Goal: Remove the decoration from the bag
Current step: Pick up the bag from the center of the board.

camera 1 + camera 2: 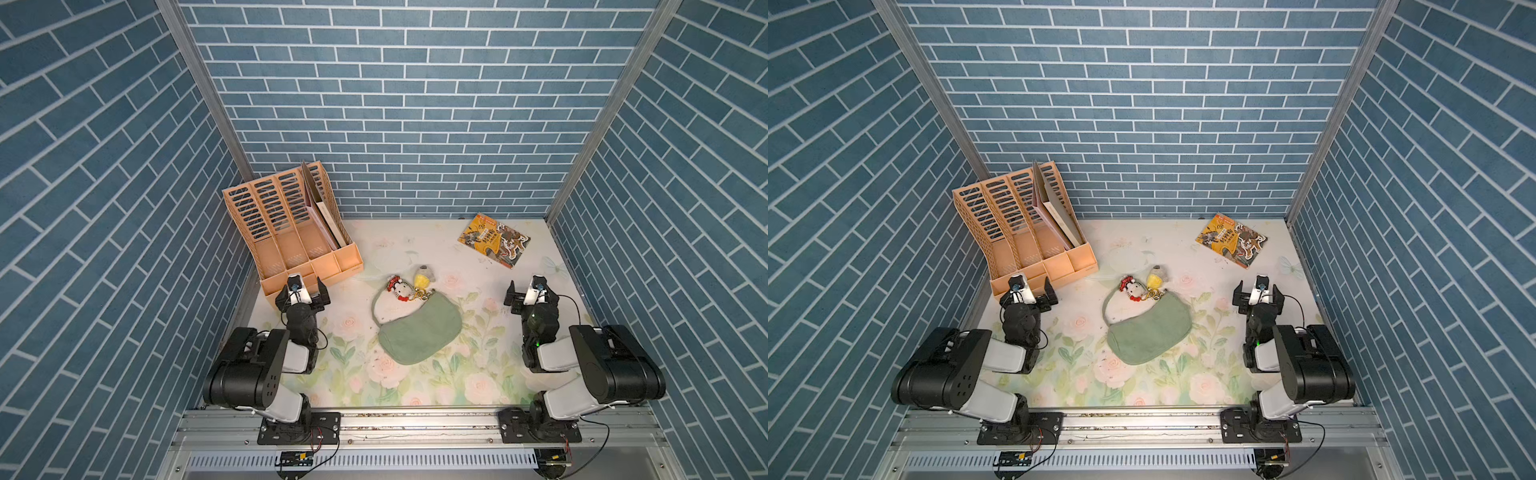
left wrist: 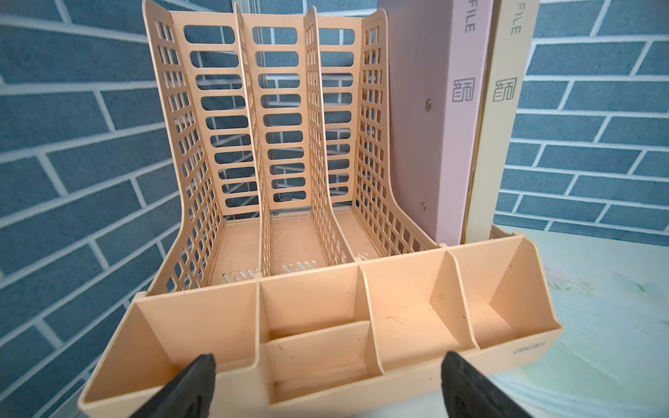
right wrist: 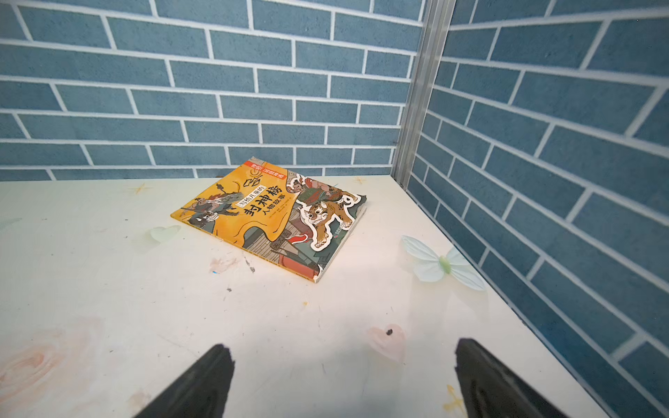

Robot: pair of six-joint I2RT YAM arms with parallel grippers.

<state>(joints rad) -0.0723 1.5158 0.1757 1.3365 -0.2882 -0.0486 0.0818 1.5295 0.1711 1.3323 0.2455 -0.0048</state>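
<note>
left fingers (image 2: 188, 387) and right fingers (image 3: 202, 383) apart, empty — parked either side, leaving the bag (image 1: 419, 336) and its charms (image 1: 400, 287) reachable.

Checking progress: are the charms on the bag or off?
On, it seems: kitty charm and yellow charm lie beside the bag, gold clips meeting its strap corner; the link itself is too small to see.

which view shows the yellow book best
The right wrist view: the yellow storybook lies close and unblocked, its cover title legible. Both top views show it whole but small. The left wrist view misses it, facing the file rack.
</note>
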